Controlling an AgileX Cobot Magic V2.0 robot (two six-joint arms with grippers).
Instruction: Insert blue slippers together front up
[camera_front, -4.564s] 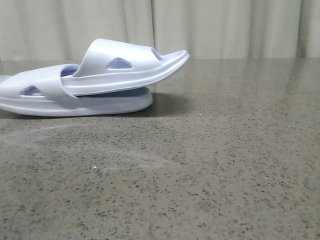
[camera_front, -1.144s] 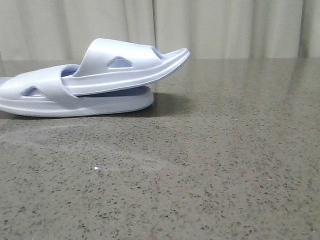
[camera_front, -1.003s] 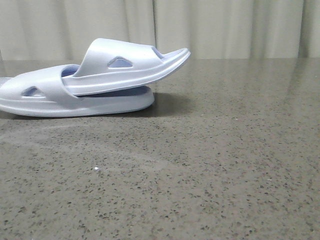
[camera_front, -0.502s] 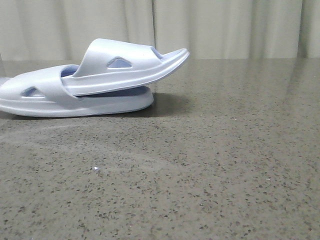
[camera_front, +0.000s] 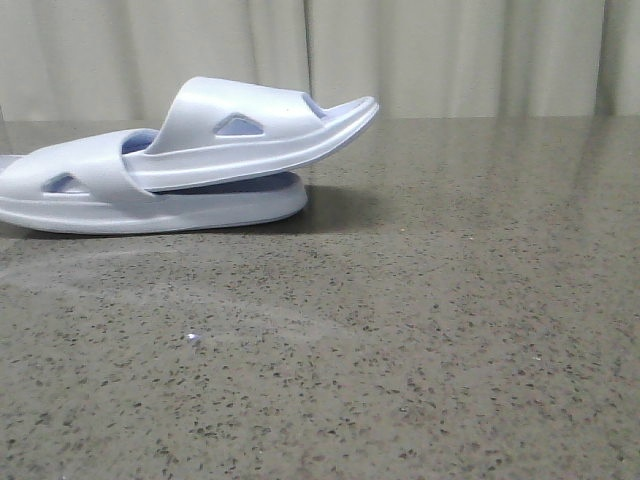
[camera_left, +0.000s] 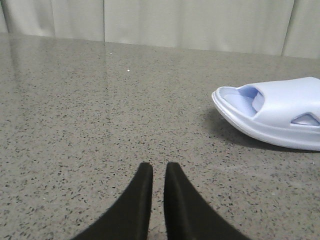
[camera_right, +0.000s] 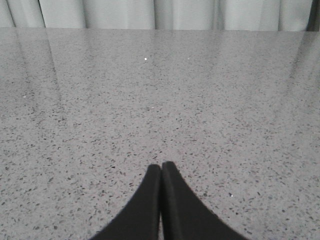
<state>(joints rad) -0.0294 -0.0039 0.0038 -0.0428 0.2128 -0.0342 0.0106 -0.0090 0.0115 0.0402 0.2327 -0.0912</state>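
Front view: blue slippers (camera_front: 190, 165) nested at table (camera_front: 420, 330) left edge — right side open.

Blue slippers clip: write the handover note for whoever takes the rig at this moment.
Left gripper: nearly shut, a narrow gap between the fingers, holding nothing, low over the table.
Right gripper: shut, empty, over bare table.
Blue slippers: on the table's left side in the front view, nested. The upper slipper is tucked under the strap of the lower slipper, its free end tilted up.
Done: the insertion appears complete and both arms are clear.
Left: apparently nothing beyond checking the fit.
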